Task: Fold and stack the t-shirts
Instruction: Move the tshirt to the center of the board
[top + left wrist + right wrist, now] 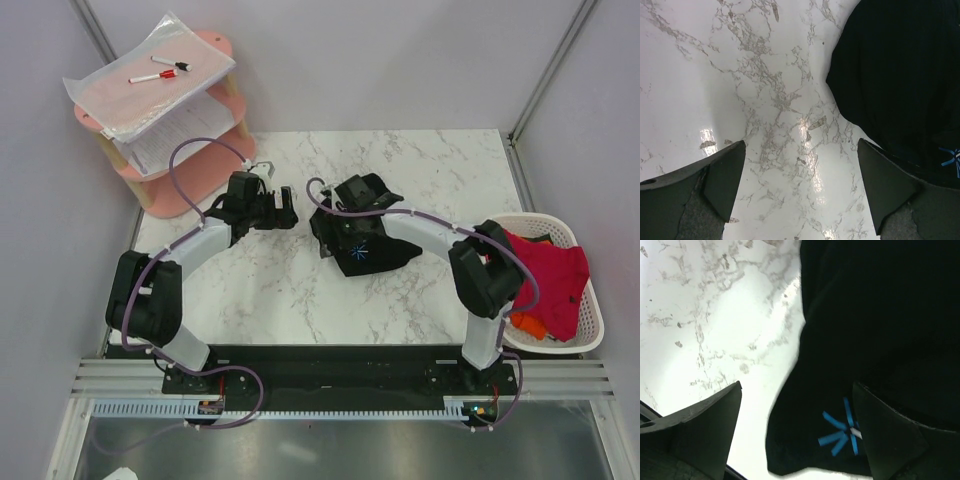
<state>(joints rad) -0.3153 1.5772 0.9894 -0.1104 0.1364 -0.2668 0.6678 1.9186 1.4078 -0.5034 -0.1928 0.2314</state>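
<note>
Black t-shirt (392, 256) on the table (260, 300) shows a blue starburst logo (360, 252).

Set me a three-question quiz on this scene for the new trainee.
1. True or false: the black t-shirt lies on the table.
2. The red t-shirt is: A) on the table; B) in the basket; C) under the black t-shirt.
3. Fill in: the right gripper, above the black t-shirt, is ___.
Key: 1 true; 2 B; 3 open.
</note>
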